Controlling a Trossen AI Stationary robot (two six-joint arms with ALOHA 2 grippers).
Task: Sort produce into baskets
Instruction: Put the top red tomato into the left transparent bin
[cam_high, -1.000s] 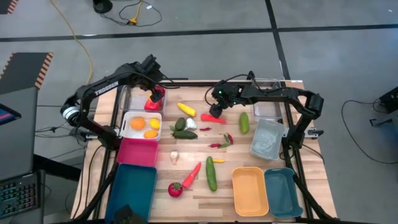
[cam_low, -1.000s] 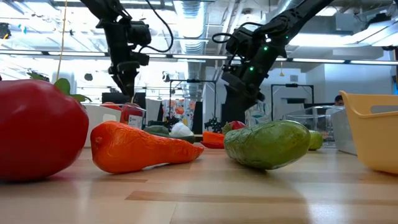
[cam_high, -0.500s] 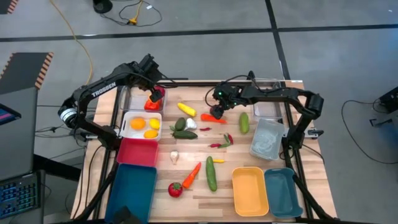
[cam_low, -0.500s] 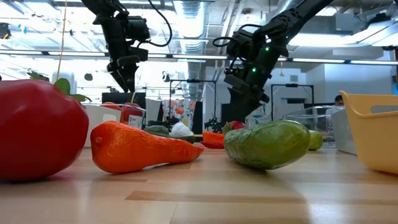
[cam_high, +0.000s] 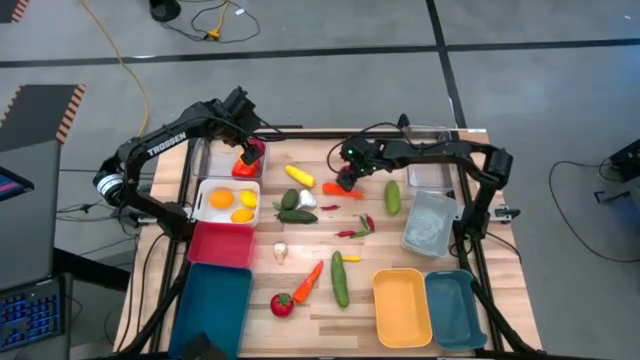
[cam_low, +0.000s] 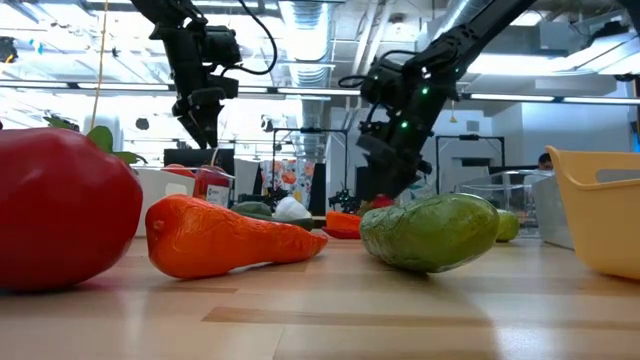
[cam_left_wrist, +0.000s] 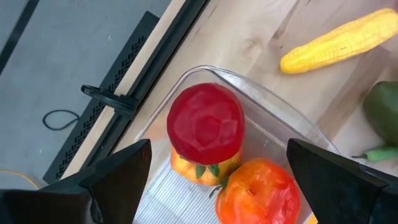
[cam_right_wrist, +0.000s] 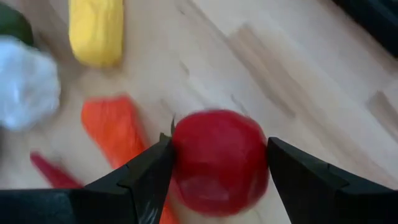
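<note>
**Q:** Going left to right across the wooden table (cam_high: 440, 330), what holds what?

**A:** At the near left corner lies a large dark teal plastic tray (cam_high: 211, 305) with nothing visible in it. Behind it is a pink-red tray (cam_high: 222, 243), also apparently bare, then a white tray (cam_high: 228, 200) holding orange and yellow round pieces. At the far left, a clear plastic tray (cam_left_wrist: 273, 127) holds a round red toy tomato (cam_left_wrist: 206, 123) stacked on orange-red fruit. The left gripper (cam_left_wrist: 217, 177) hangs above that tray, fingers spread wide with nothing between them.

**Q:** And the middle?

**A:** Loose produce is scattered there: a yellow squash (cam_high: 299, 175), white garlic, green cucumbers, an orange carrot (cam_low: 225, 235), chillies. The right gripper (cam_right_wrist: 217, 171) is low over the table just beside the carrot, its fingers parted on either side of a round red toy fruit (cam_right_wrist: 219, 160). Whether they already press on it cannot be told.

**Q:** How would that fruit handle?

**A:** It looks light, rigid and glossy, so probably slippery and apt to roll. Squeezing across its widest middle seems safest.

**Q:** The right side?

**A:** Two clear trays (cam_high: 430, 222) sit at the far right, contents unclear. Nearer are an orange-yellow tray (cam_high: 401, 307) and a teal tray (cam_high: 454, 309), both seemingly bare.
</note>
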